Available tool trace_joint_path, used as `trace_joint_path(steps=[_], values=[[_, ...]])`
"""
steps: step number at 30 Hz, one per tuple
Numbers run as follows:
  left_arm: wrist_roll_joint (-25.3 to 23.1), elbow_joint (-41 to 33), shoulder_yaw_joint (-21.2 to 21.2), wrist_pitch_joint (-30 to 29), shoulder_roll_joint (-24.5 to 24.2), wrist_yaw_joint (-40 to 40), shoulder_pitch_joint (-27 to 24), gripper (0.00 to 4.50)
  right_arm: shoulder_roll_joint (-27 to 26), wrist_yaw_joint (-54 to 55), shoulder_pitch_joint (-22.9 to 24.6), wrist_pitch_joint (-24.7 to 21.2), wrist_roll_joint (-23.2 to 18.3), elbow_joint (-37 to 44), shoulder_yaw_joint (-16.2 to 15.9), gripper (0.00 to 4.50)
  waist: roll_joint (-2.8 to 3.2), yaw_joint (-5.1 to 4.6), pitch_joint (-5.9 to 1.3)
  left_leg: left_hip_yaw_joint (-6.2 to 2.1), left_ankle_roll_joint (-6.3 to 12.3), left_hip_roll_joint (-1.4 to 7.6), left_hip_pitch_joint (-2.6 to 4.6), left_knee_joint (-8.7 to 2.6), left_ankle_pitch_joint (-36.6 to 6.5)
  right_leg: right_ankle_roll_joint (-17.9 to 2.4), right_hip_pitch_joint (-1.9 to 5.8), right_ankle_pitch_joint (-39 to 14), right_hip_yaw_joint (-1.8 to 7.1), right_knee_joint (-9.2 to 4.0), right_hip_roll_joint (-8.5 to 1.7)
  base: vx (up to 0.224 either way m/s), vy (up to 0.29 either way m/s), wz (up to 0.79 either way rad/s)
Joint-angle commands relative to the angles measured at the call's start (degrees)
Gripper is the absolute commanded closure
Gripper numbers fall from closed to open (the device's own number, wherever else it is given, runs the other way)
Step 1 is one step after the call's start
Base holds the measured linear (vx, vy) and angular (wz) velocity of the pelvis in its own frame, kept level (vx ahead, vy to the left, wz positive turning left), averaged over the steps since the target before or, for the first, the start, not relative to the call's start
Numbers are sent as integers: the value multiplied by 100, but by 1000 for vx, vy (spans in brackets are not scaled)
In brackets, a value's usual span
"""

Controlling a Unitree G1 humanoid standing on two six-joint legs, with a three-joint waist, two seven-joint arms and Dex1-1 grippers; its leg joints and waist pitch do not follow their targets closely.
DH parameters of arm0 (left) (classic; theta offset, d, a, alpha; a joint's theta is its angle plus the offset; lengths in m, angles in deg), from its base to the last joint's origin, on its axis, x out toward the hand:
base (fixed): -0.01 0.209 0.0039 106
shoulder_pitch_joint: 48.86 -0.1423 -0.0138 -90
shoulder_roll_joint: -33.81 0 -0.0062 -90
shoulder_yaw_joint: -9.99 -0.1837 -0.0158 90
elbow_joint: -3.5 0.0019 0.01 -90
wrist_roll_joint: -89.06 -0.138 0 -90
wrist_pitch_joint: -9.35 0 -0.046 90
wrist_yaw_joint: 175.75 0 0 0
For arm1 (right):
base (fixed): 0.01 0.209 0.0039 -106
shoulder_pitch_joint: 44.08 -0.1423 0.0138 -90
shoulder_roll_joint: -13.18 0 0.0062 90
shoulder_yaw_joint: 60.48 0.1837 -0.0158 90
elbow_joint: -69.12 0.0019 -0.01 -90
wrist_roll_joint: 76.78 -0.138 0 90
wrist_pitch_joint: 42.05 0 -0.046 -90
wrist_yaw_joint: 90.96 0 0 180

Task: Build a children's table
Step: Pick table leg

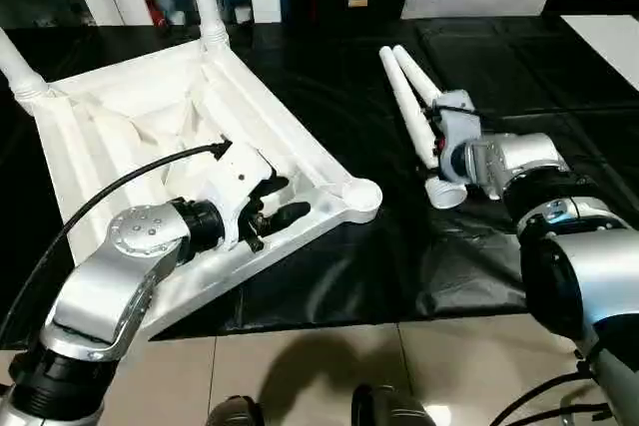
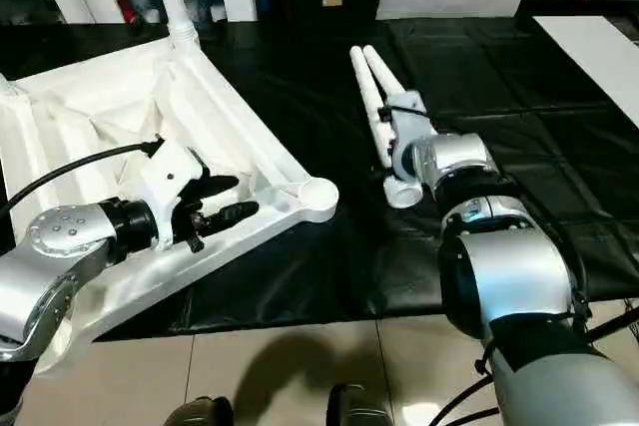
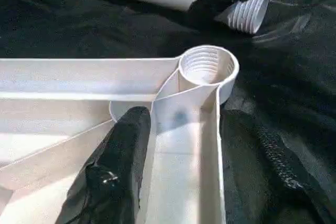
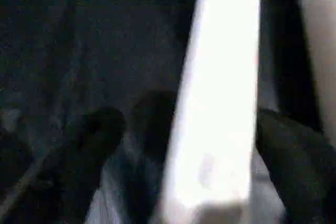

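Tabletop: white square plastic top [image 1: 150,137], ribs up, at 9 o'clock; empty threaded corner socket [image 1: 359,194] awaits a leg.
Left tool [image 1: 275,209]: spread astride rim.
Right tool [image 4: 184,150]: spread around one white tapered leg [image 1: 409,112] at 2 o'clock, likely for pickup.

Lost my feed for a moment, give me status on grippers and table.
Left gripper open over tabletop rim by empty corner socket. Right gripper open around loose leg on mat. Two legs fitted. Nothing blocking.

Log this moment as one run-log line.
stage: two legs fitted, two loose | left gripper: open, over table top rim near empty corner socket | right gripper: open, straddling loose leg
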Motion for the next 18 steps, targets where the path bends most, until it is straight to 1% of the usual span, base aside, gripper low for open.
trace_joint_path(steps=[1,3,4,6,7,8,10,11,12,13,15,16,17,18], values=[[39,-135,-83,-121,-92,-97,-56,207,-31,-218,-7,-217,122,-248,-120,0,33,4,-370,61,155,28,69,-338,-1513,-1246,358,-1674,217,-415,-295,0,0,0],[55,-176,-103,-170,-116,-96,-48,207,-24,-262,-28,-214,150,-346,-139,0,32,5,-367,60,134,31,84,-340,-1614,-1242,346,-1815,212,-425,-298,0,0,0],[66,-187,-98,-188,-121,-96,-36,202,-24,-270,-36,-218,143,-361,-129,27,32,5,-367,60,134,31,84,-340,-1614,-1242,346,-1815,212,-425,-298,0,0,0],[84,-202,-88,-214,-132,-99,-16,202,-24,-281,-48,-225,133,-379,-115,37,38,12,-363,58,113,34,87,-341,-1647,-1224,339,-1867,215,-434,-303,0,0,0],[93,-206,-84,-223,-132,-99,-5,202,-22,-314,-53,-234,133,-384,-117,37,27,11,-371,60,112,34,85,-339,-1627,-1221,345,-1847,217,-432,-303,0,0,0],[109,-214,-80,-229,-136,-108,0,202,-19,-338,-61,-245,137,-387,-123,48,35,15,-367,57,109,35,85,-344,-1633,-1227,343,-1844,215,-430,-302,0,0,0],[134,-235,-97,-246,-154,-149,2,202,-10,-388,-68,-263,149,-388,-132,80,30,12,-377,58,108,31,86,-341,-1631,-1219,346,-1840,212,-426,-297,0,0,0],[156,-267,-133,-285,-183,-226,-3,202,5,-449,-76,-279,177,-394,-151,81,19,8,-391,61,115,31,85,-336,-1621,-1216,352,-1850,213,-425,-298,0,0,0],[176,-291,-153,-301,-206,-277,-12,202,13,-471,-82,-285,185,-398,-159,84,21,12,-389,59,121,30,79,-337,-1607,-1211,353,-1861,213,-427,-304,0,0,0],[180,-303,-173,-304,-212,-296,-14,202,22,-481,-83,-288,188,-402,-160,95,-7,3,-404,67,132,36,83,-335,-1570,-1214,354,-1839,217,-426,-300,0,0,0],[206,-333,-194,-325,-207,-318,-16,202,37,-523,-89,-298,217,-417,-185,122,0,7,-410,65,132,36,81,-331,-1510,-1228,359,-1802,218,-417,-303,0,0,0],[278,-366,-191,-380,-161,-311,-9,202,53,-608,-94,-308,282,-439,-245,127,9,8,-423,69,132,42,74,-324,-1439,-1274,365,-1708,219,-399,-301,0,0,0],[305,-376,-228,-404,-146,-325,-2,202,60,-660,-88,-326,295,-446,-258,141,17,12,-456,75,139,38,78,-310,-1385,-1302,381,-1634,221,-392,-305,0,0,0],[303,-367,-258,-400,-151,-333,-1,202,63,-663,-84,-327,296,-446,-258,141,12,14,-453,75,144,41,75,-313,-1372,-1313,380,-1610,220,-393,-304,0,0,0]])
